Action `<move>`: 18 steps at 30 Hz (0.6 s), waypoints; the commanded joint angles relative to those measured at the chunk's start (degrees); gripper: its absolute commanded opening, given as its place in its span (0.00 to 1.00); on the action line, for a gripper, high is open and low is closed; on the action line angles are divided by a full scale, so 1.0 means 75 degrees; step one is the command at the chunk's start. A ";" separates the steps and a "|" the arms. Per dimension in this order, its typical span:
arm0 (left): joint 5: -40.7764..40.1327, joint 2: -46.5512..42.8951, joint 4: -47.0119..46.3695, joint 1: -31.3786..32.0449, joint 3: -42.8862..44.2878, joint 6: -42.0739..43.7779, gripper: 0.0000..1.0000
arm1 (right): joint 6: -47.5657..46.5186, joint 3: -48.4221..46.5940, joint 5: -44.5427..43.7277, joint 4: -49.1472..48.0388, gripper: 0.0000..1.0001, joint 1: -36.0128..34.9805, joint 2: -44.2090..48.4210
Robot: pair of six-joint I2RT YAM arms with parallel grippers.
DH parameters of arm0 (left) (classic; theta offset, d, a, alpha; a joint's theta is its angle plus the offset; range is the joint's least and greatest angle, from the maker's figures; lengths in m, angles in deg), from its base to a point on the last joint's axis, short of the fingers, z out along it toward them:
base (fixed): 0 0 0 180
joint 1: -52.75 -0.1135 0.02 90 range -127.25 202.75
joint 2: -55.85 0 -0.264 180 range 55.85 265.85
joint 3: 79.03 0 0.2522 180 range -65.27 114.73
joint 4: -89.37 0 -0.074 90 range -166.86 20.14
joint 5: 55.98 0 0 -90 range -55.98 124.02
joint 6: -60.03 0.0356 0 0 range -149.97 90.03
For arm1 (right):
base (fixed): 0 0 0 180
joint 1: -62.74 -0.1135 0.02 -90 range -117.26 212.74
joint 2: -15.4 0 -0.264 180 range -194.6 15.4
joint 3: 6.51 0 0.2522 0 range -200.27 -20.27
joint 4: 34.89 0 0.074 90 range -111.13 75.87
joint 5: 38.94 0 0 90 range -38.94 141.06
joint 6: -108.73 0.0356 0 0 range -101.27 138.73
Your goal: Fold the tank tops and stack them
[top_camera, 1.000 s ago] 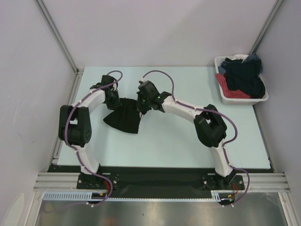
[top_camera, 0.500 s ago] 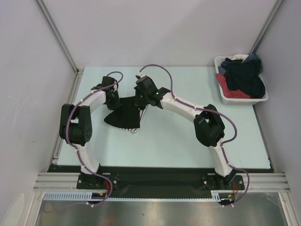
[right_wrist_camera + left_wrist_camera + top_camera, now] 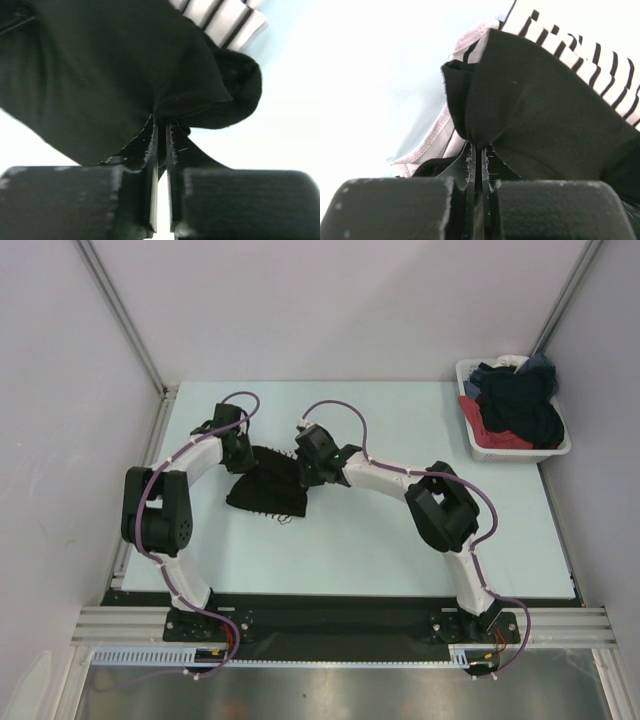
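Observation:
The black tank top (image 3: 265, 492) lies bunched on the table between the two arms. My left gripper (image 3: 243, 454) is shut on its left edge, and the fabric (image 3: 545, 115) rises from the fingertips (image 3: 480, 146). My right gripper (image 3: 304, 471) is shut on the right edge, with cloth (image 3: 100, 65) pinched at the tips (image 3: 161, 120). The striped tank top (image 3: 585, 60) lies under the black one. Only its edge (image 3: 220, 15) shows in the wrist views. From above it is mostly hidden.
A white basket (image 3: 520, 453) heaped with dark and red clothes stands at the back right corner of the table. The pale table top (image 3: 400, 540) stretches in front of and to the right of the arms.
My right gripper has swung back and then come down and nearer, carrying its edge of the black tank top. The cloth now sits lower and more compact. The left gripper has barely moved.

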 commanded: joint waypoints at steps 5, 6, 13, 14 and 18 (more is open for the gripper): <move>-0.0379 0.0204 0.0001 -0.0099 0.0512 0.0159 0.00 | 0.0510 0.0051 -0.0399 -0.0221 0.25 0.0129 0.0216; -0.0391 0.0215 -0.0022 -0.0122 0.0559 0.0171 0.00 | 0.0545 0.0121 -0.0387 -0.0325 0.44 0.0141 0.0252; -0.0578 0.0310 0.0329 -0.0169 0.1051 0.0288 0.15 | 0.0639 0.0777 -0.0165 -0.0723 0.68 0.0106 0.0824; -0.0659 0.0240 0.0294 -0.0169 0.0912 0.0242 0.19 | 0.0662 0.1045 -0.0072 -0.0933 0.68 0.0083 0.0919; -0.0765 -0.0323 -0.0173 -0.0169 0.0362 0.0194 0.41 | 0.0663 0.1832 0.0093 -0.1590 0.76 -0.0011 0.1458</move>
